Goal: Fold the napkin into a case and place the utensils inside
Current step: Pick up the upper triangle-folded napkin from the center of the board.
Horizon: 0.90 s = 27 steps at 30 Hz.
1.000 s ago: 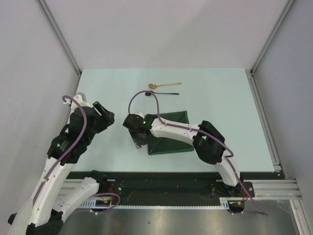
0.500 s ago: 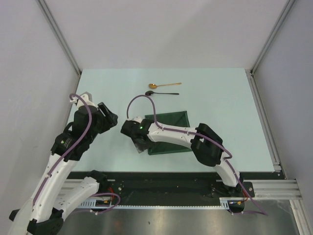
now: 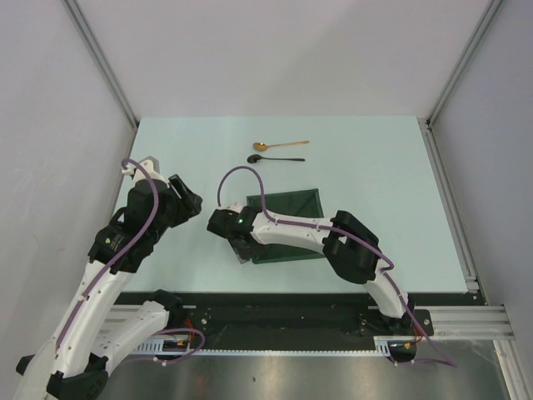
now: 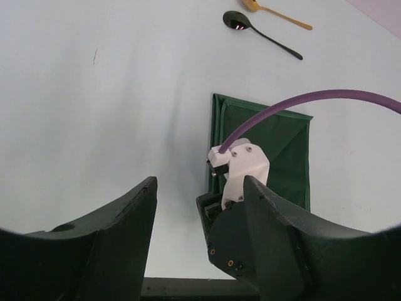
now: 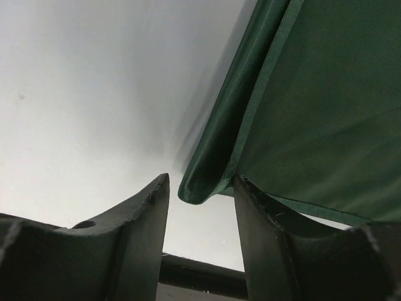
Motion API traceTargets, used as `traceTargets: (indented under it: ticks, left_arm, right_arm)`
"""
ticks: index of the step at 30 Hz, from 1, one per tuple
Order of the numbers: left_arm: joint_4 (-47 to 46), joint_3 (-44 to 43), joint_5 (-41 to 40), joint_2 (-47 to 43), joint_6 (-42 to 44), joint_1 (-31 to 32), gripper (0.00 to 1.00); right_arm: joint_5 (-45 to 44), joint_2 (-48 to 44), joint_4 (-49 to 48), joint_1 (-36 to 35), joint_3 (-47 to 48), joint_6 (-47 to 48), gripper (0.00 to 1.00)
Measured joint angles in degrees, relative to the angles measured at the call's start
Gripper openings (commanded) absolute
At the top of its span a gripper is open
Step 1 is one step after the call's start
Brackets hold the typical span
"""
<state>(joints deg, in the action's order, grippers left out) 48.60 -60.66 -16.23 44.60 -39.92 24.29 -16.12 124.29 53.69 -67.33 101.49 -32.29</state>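
Note:
The dark green napkin [image 3: 296, 202] lies folded flat on the table's middle; it also shows in the left wrist view [image 4: 285, 150]. My right gripper [image 3: 241, 248] is low at its near left corner, jaws open. In the right wrist view the rounded folded corner [image 5: 203, 182] hangs between my fingers [image 5: 200, 179], touching the right finger [image 5: 263, 213]. My left gripper [image 3: 190, 204] is open and empty, held above the table left of the napkin [image 4: 200, 182]. The gold spoon [image 3: 279, 146] and the black spoon [image 3: 275, 158] lie side by side behind the napkin.
The right arm stretches across the napkin's near half, its purple cable [image 3: 241, 175] arching above. Both spoons show at the top of the left wrist view, gold [image 4: 276, 12] and black [image 4: 263, 34]. The table's near edge [image 3: 291, 292] is closer to me than the grippers.
My right gripper has slid a little along the napkin's left edge toward the near corner. My left gripper has barely moved.

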Motion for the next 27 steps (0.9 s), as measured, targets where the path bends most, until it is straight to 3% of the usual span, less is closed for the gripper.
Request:
traceTargets:
  ticks: [10, 24, 27]
  left_arm:
    - [0.00, 0.02, 0.13, -0.02, 0.55, 0.00, 0.62]
    - [-0.02, 0.46, 0.28, -0.42, 1.42, 0.00, 0.62]
    - [0.02, 0.83, 0.55, -0.42, 1.42, 0.00, 0.62]
  right_arm:
    - [0.74, 0.92, -1.20, 0.33, -2.75, 1.57, 0.40]
    - [6.86, -2.16, -7.78, 2.47, -8.63, 4.44, 0.48]
    - [7.63, -2.43, -8.46, 2.51, -9.22, 5.55, 0.45]
